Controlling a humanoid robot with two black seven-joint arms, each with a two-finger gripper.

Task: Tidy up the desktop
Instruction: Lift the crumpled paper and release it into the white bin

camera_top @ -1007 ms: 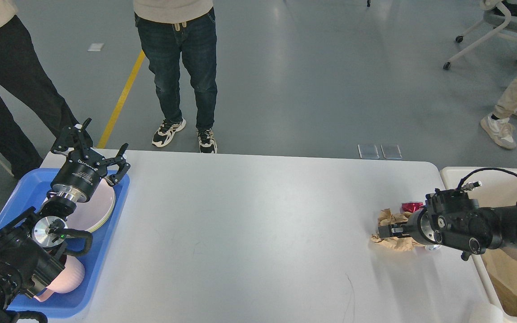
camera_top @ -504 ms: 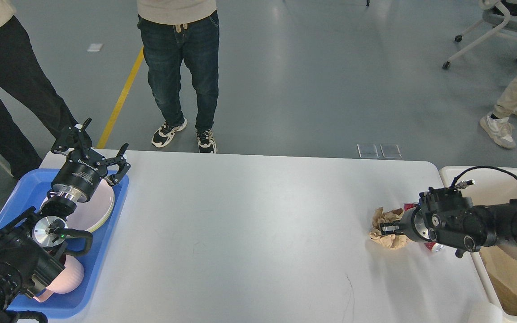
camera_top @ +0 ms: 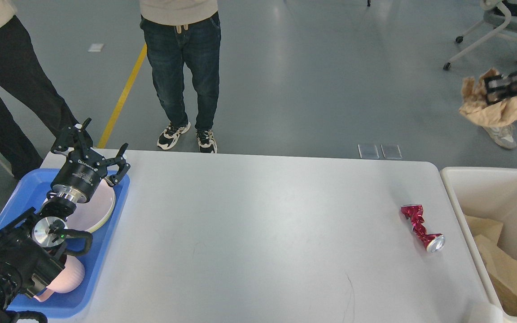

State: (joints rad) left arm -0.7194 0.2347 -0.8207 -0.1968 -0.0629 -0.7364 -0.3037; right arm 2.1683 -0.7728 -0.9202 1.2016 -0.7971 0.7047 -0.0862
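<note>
The desktop (camera_top: 258, 224) is a large glossy white-grey table top. A crushed red can (camera_top: 421, 227) lies on it near the right edge. My right gripper (camera_top: 492, 89) is raised high at the upper right, shut on a crumpled brown paper wad (camera_top: 492, 105) held in the air. My left gripper (camera_top: 92, 146) is open and empty above the far end of the blue tray (camera_top: 106, 251), over a pink plate (camera_top: 94, 211).
A cream bin (camera_top: 469, 172) with brown paper (camera_top: 507, 273) stands right of the table. A pink cup (camera_top: 67, 278) lies in the tray. Two people (camera_top: 182, 67) stand behind the table; a chair (camera_top: 501, 27) and another person's feet (camera_top: 501, 132) are at the far right.
My right gripper closed on the brown paper wad and lifted it from the table up and to the right, uncovering the red can. The left arm has not moved.
</note>
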